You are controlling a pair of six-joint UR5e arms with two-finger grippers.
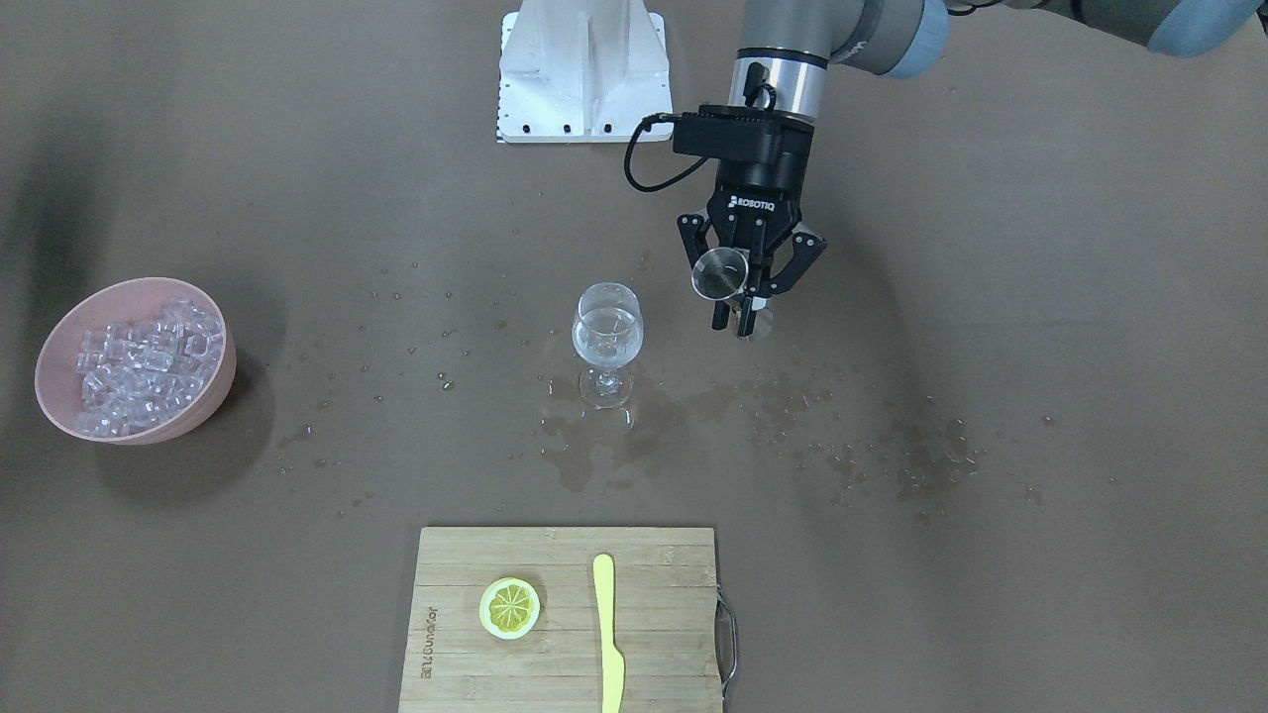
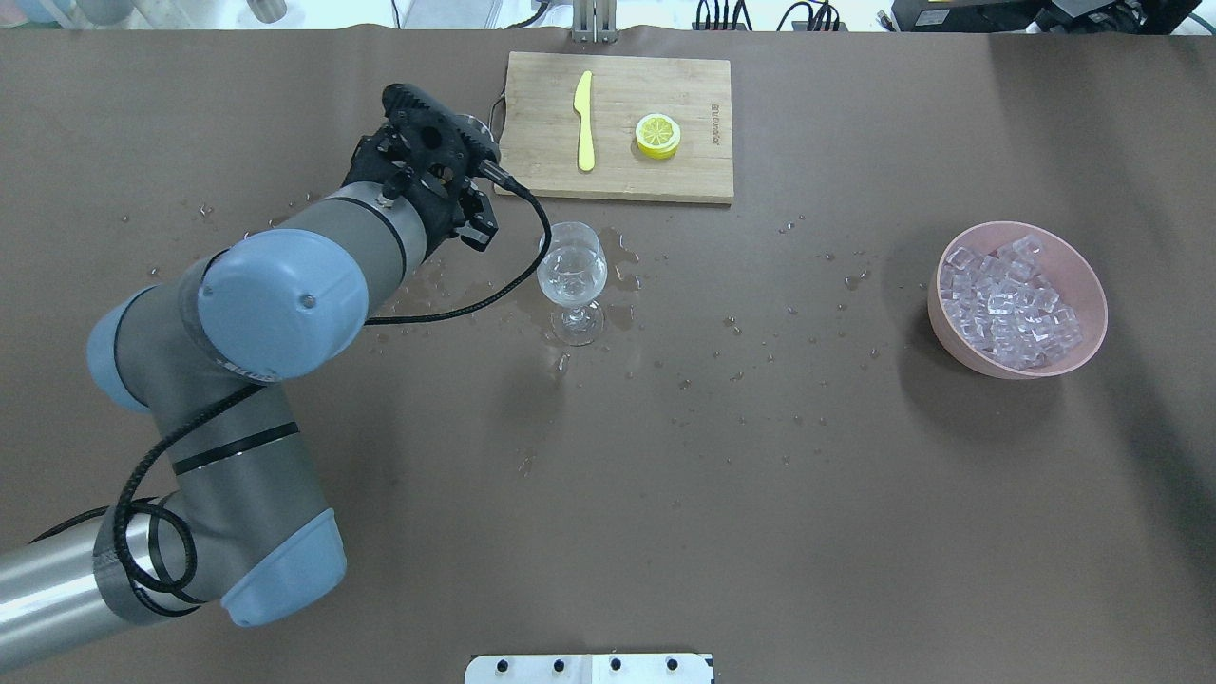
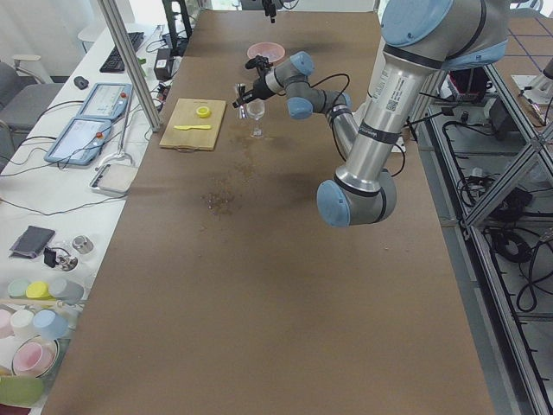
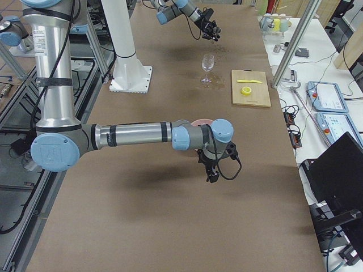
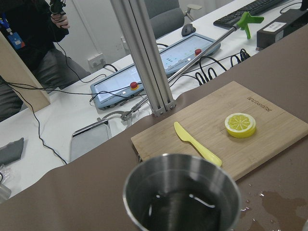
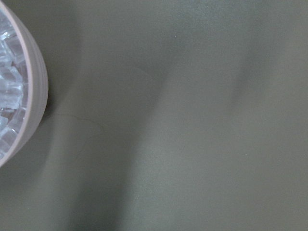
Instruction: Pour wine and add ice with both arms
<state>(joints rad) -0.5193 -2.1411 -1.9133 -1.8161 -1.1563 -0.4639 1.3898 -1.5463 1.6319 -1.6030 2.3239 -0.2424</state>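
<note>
The left arm (image 1: 783, 59) is showing at the upper right of the front-facing view, and the left gripper (image 1: 735, 312) is hanging above the table just right of centre. Its fingers (image 1: 715, 309) are pinching a small metal cup (image 1: 721, 274). The left wrist view is looking into that cup (image 5: 182, 197), where a little clear liquid is lying at the bottom.

The wine glass (image 1: 606, 342) is standing upright at the centre of the frame, just left of the gripper and not touching it. The wine (image 1: 606, 337) is sitting in its bowl. Drops and wet patches (image 1: 594, 446) are dotting the brown table (image 1: 991, 594) below and to the right of the glass.

At the left edge a pink bowl (image 1: 220, 391) is sitting well apart from the glass, and the ice (image 1: 144, 361) is filling it as a heap of clear cubes. At the bottom centre a wooden cutting board (image 1: 664, 614) is carrying a lemon slice (image 1: 509, 607) and a yellow knife (image 1: 607, 634), side by side and not touching. A white pedestal (image 1: 582, 69) is standing at the top centre.

In the right-side view the right arm (image 4: 130, 135) is spanning the middle of the frame. The right gripper (image 4: 211, 175) is pointing down at the table just beside the bowl (image 4: 201, 121). I cannot tell whether its fingers are spread or pressed together. The right wrist view is showing the bowl's rim (image 6: 41, 96) at its left edge, with ice (image 6: 9, 96) inside.
</note>
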